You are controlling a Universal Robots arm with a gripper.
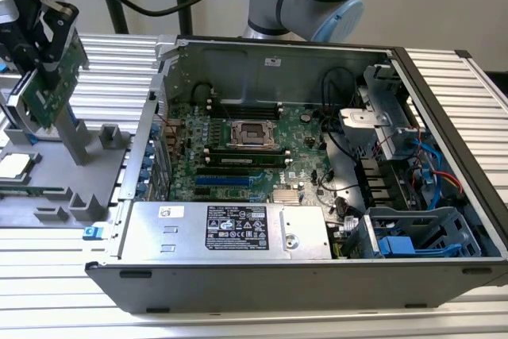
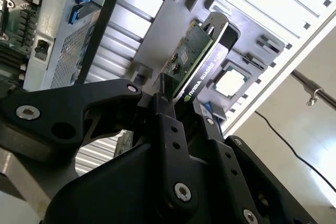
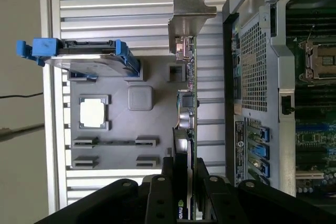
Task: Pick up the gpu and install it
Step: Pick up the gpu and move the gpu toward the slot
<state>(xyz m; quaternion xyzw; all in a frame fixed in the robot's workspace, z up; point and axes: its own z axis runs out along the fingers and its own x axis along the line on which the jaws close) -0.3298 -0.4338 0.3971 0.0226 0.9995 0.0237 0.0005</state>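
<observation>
Gripper (image 1: 54,33) clamped on the gpu (image 1: 49,93) edge, holding it above the tray (image 1: 48,196), apart from the case (image 1: 151,109) wall.

In the exterior view we look down from the near side, at middling range, into the open case (image 1: 262,283). In both wrist views we look closely along the gripper (image 3: 186,179) and gpu (image 3: 192,103), sharing the tray (image 3: 121,124) and case side.
</observation>
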